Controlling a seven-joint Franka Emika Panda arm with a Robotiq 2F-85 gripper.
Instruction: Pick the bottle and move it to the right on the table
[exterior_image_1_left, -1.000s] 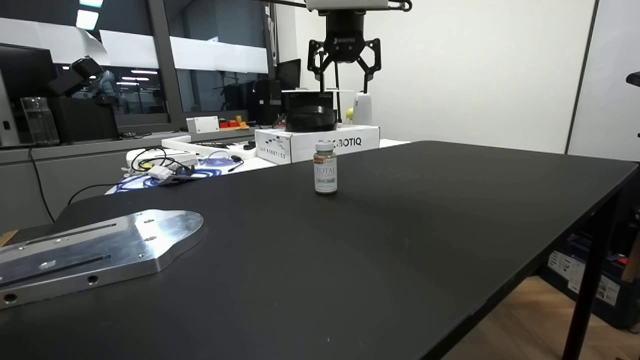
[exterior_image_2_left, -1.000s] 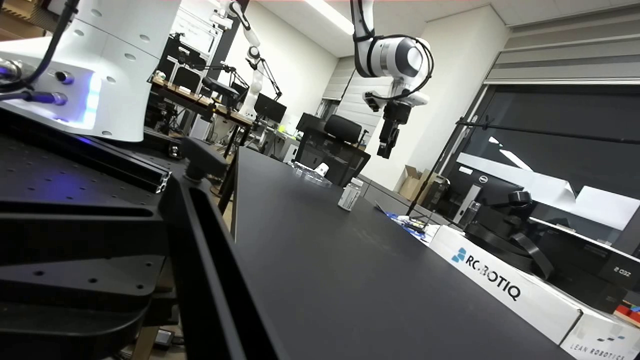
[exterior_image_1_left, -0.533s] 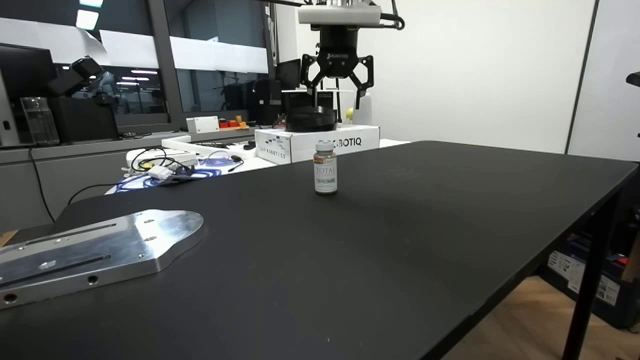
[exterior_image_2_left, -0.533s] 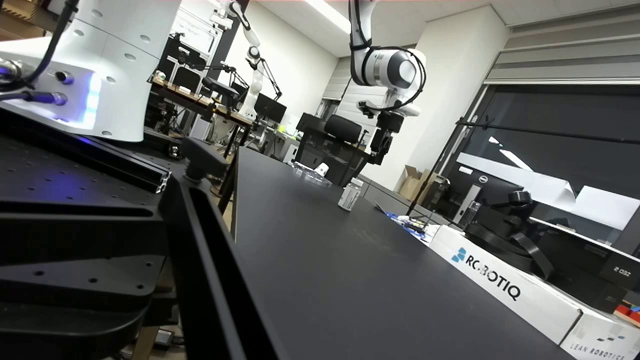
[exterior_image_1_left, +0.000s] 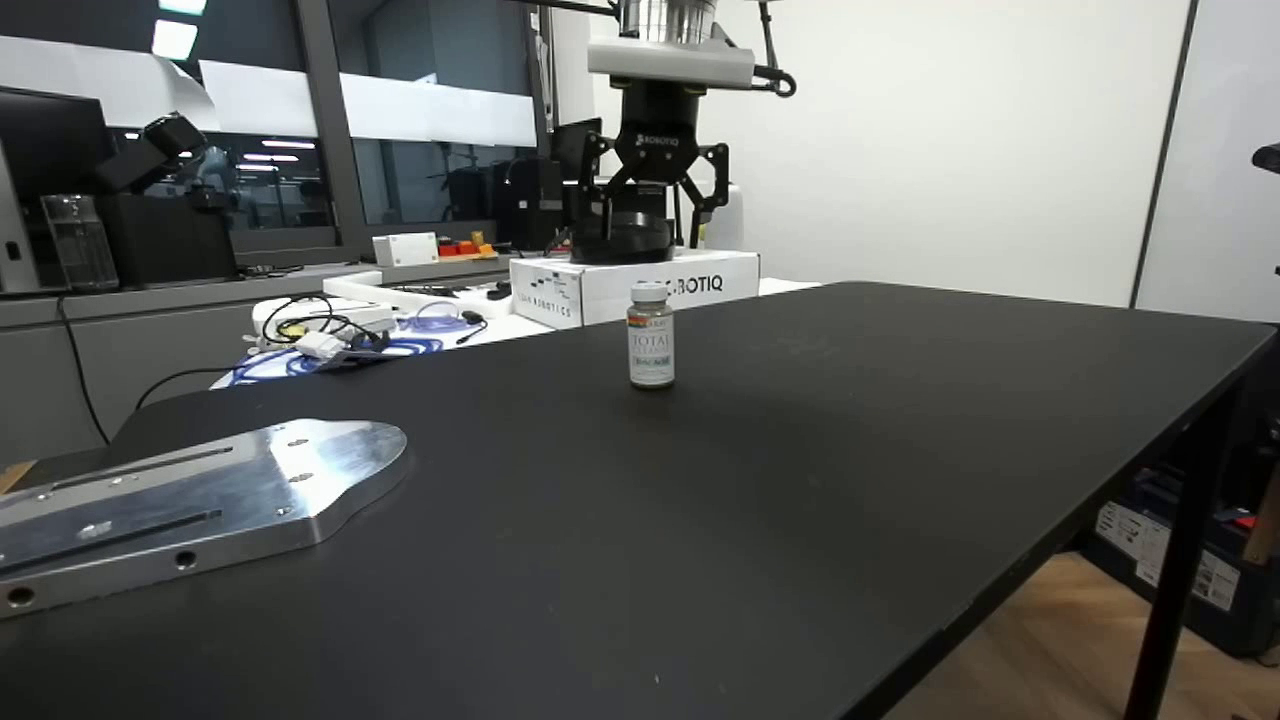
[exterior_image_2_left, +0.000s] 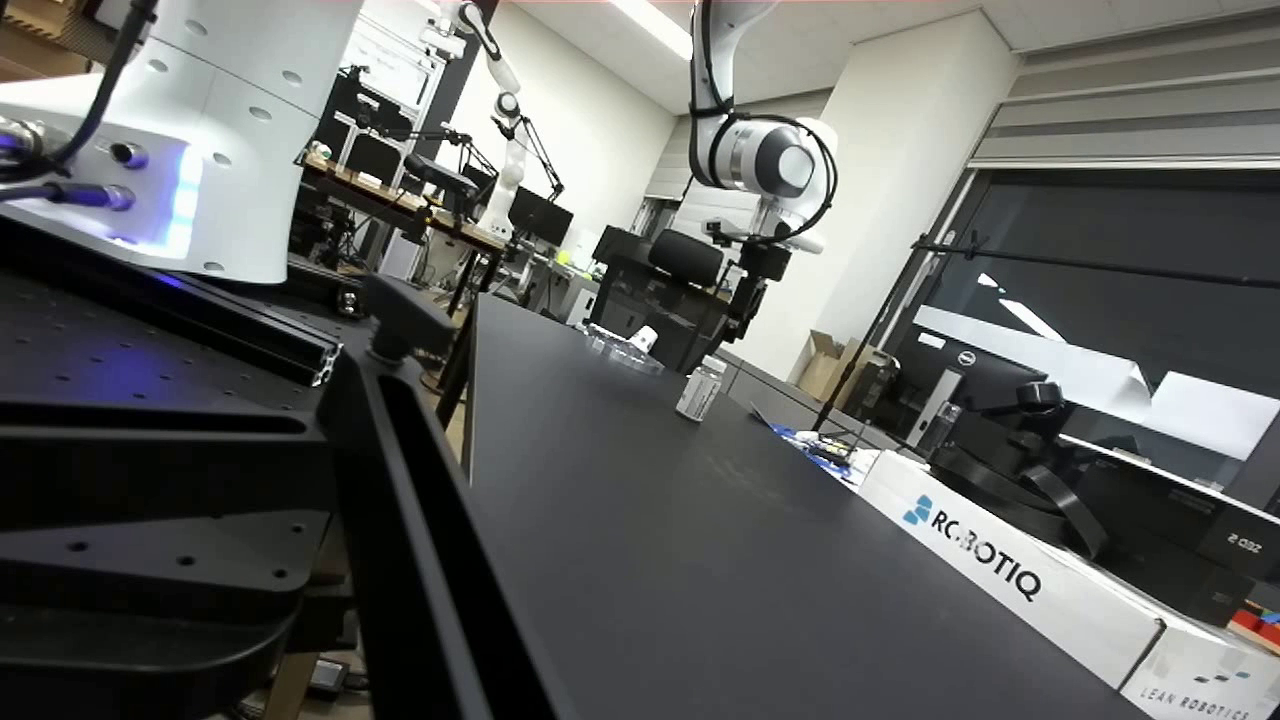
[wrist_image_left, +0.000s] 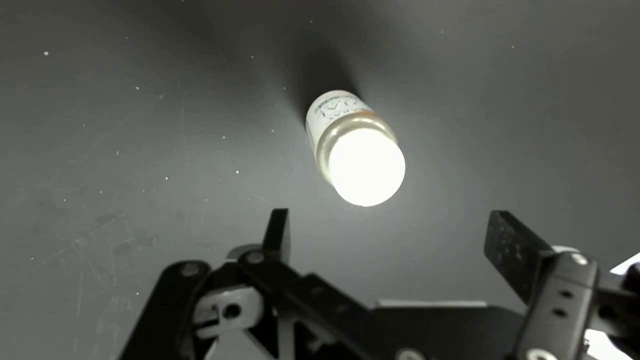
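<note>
The bottle (exterior_image_1_left: 651, 340) is small, with a white cap and a printed label. It stands upright on the black table (exterior_image_1_left: 800, 500), near the edge beside the white box. It also shows in an exterior view (exterior_image_2_left: 701, 390) and in the wrist view (wrist_image_left: 340, 110), where its cap is overexposed. My gripper (exterior_image_1_left: 650, 240) is open and empty, pointing down above the level of the cap. In the wrist view the gripper's fingers (wrist_image_left: 387, 212) are spread wide, and the bottle lies ahead of the gap between them, not touching.
A shiny metal plate (exterior_image_1_left: 300, 480) lies on the table. A white Robotiq box (exterior_image_1_left: 660, 285), also in an exterior view (exterior_image_2_left: 1000, 560), stands beyond the table's edge with a black device on it. Cables (exterior_image_1_left: 330, 345) lie beside the table. A black chair (exterior_image_2_left: 680, 290) stands behind.
In both exterior views my gripper has come down and shifted left, nearer to the bottle. Its fingers stay open. The bottle has not moved.
</note>
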